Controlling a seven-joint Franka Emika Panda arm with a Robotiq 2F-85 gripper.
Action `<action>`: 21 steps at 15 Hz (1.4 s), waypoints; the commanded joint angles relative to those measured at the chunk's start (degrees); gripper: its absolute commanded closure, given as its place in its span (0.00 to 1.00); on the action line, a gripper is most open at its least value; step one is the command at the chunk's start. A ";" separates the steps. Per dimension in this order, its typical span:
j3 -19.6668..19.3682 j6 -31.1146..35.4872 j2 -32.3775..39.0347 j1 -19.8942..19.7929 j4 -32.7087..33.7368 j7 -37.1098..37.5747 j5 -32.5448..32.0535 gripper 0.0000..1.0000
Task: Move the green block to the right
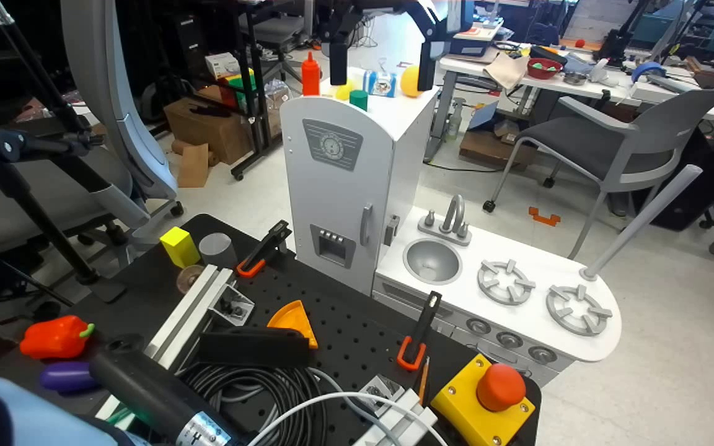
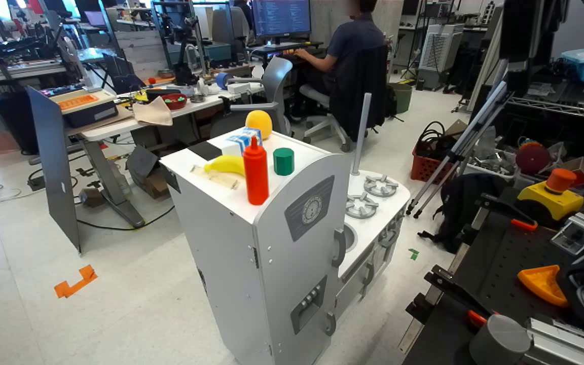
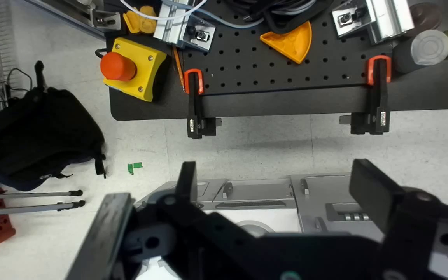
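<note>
The small green block (image 1: 359,99) stands upright on the white top of the tall grey toy kitchen cabinet (image 1: 344,186). It also shows in an exterior view (image 2: 284,161), near the curved front edge and beside a red bottle (image 2: 256,175). My gripper (image 1: 382,73) hangs high and well off to the side of the cabinet top with its two black fingers wide apart and nothing between them. In the wrist view the gripper (image 3: 276,182) is also open and empty. The block is not visible in the wrist view. My gripper shows as a dark shape at the upper right of the exterior view that shows the cabinet's side.
A yellow banana (image 2: 226,165), a blue and white carton (image 2: 244,139) and a yellow-orange ball (image 2: 259,124) share the cabinet top. A lower counter with sink (image 1: 432,260) and burners adjoins it. A black table (image 1: 344,322) with clamps (image 1: 416,334) and an emergency button (image 1: 499,387) stands alongside.
</note>
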 commanded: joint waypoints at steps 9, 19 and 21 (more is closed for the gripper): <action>-2.44 1.78 2.53 0.43 1.48 0.02 3.18 0.00; -2.78 11.87 24.90 2.00 19.34 9.22 22.78 0.00; -2.67 13.46 29.73 2.88 24.21 12.21 23.99 0.00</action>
